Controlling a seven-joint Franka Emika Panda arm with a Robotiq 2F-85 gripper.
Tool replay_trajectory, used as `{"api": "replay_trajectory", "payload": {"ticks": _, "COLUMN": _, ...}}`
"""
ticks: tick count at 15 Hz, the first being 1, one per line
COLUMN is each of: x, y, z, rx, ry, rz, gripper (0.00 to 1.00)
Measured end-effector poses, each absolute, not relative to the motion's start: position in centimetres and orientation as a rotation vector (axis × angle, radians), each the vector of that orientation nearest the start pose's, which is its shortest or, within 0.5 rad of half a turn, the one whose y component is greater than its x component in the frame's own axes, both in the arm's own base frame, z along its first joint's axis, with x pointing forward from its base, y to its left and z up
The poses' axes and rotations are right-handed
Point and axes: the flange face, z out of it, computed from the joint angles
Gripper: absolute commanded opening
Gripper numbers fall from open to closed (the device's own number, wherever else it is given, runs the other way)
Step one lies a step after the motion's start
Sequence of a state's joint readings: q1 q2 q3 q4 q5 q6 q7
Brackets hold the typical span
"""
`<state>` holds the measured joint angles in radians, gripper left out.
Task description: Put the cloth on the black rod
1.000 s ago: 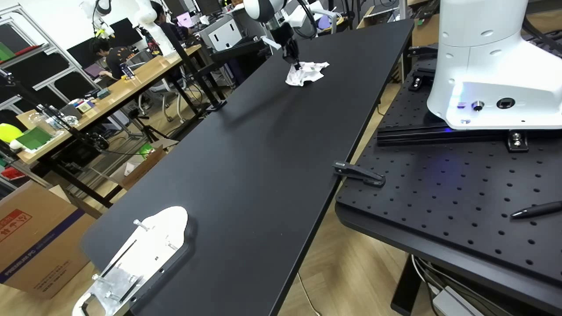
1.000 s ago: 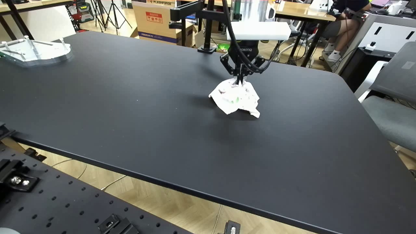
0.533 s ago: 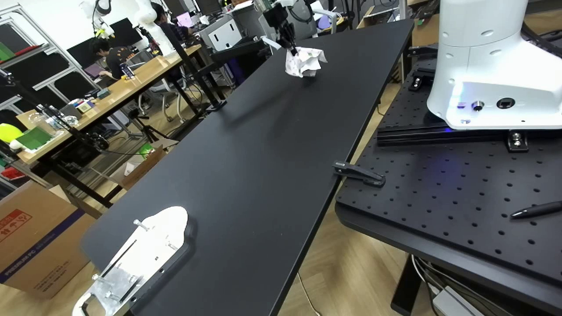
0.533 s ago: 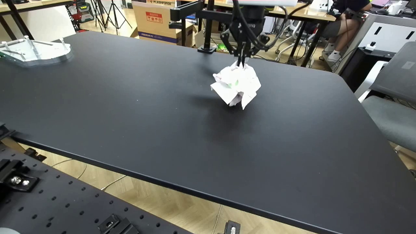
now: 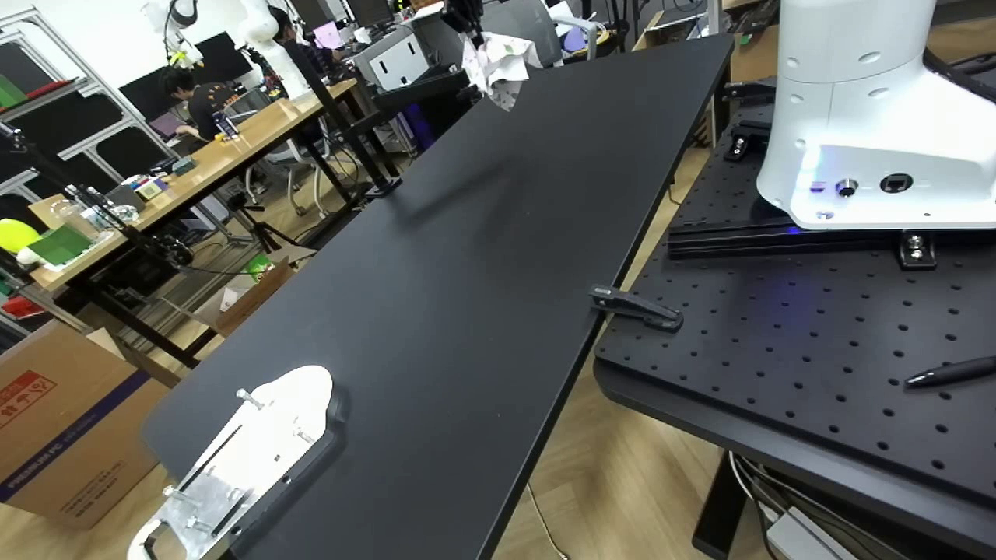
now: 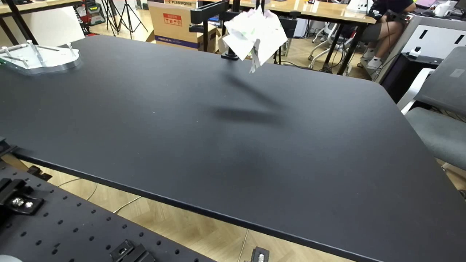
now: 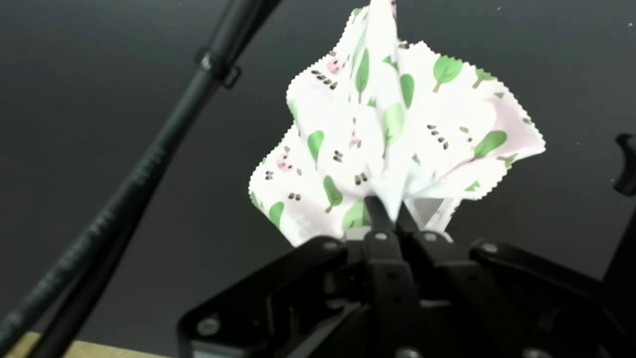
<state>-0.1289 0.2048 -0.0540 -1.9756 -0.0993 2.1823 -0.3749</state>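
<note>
Nearest me in the wrist view, my gripper point(image 7: 392, 215) is closed to a narrow pinch, with a fold of the cloth point(image 7: 343, 134) caught between its fingertips. The cloth is white with green trees and pink animal faces, its zigzag edges fanning out past the grip. A black cable point(image 7: 151, 159) slants along the left of that view. In an exterior view I have the perforated platform point(image 5: 786, 350) up close, carrying the white robot base point(image 5: 871, 117), and a black clip point(image 5: 638, 307) reaches from it to the dark table point(image 5: 467, 311). Farther out, in both exterior views, the cloth hangs in the air by the table edge away from the base. Near it I see the black rod point(image 5: 424, 89), jutting from a black post point(image 5: 334, 113) at that edge; I cannot tell whether cloth and rod touch. Beyond stand a cardboard box point(image 6: 178, 27) and a wooden table point(image 6: 331, 9).
</note>
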Motion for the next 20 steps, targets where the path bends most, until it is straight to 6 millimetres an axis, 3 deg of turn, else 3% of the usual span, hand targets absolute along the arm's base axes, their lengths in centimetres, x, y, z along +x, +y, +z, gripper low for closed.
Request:
{"api": "replay_trajectory", "payload": {"ticks": 4, "x": 58.6, "y": -6.4, "z": 40.5, "rx": -3.205, "ry": -0.458, "rz": -0.042, "gripper": 0.01}}
{"api": "replay_trajectory", "payload": {"ticks": 7, "x": 58.6, "y": -2.5, "z": 41.3, "rx": -3.19, "ry": -0.536, "rz": -0.052, "gripper": 0.01}}
{"api": "replay_trajectory", "payload": {"ticks": 13, "x": 58.5, "y": 3.8, "z": 39.4, "rx": -3.145, "ry": -0.697, "rz": 0.014, "gripper": 0.01}}
{"api": "replay_trajectory", "payload": {"ticks": 20, "x": 57.7, "y": 5.3, "z": 36.6, "rx": -3.116, "ry": -0.734, "rz": 0.201, "gripper": 0.01}}
